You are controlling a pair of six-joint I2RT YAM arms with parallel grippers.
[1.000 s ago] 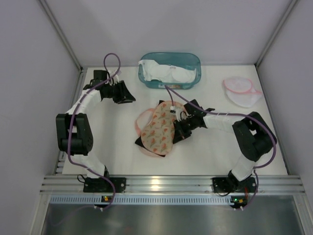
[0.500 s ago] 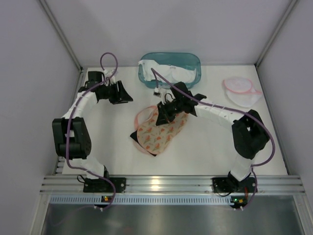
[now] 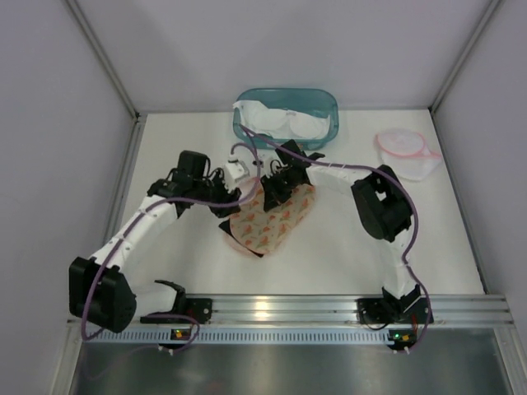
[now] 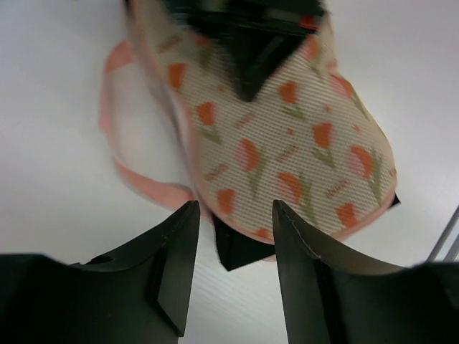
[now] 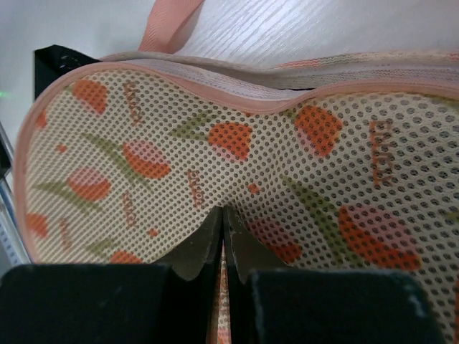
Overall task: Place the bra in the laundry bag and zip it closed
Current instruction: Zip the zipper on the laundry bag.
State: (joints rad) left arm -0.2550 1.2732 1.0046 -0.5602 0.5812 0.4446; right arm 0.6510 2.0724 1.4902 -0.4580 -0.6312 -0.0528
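The laundry bag (image 3: 276,222) lies at the middle of the table (image 3: 346,251), its long axis running from 1 o'clock to 7 o'clock in the top view. Only that view shows what surrounds it: a teal basket (image 3: 284,93) of white garments (image 3: 280,123) at 12 o'clock and a white mesh pouch (image 3: 405,156) with a pink rim at 2 o'clock. It also shows both arms meeting at the bag's far end. The right wrist view gives the grip: the right tool (image 5: 224,215) has its fingers pressed together on the printed mesh face. The left wrist view shows the left tool (image 4: 234,208) hanging above the bag, fingers parted and holding nothing. Close up, the bag (image 5: 215,165) is cream mesh printed with orange tulips and edged in pink, with a loose pink strap (image 4: 118,129) at its side. A black corner (image 4: 240,247) pokes out beneath it — whether that is the bra I cannot tell.
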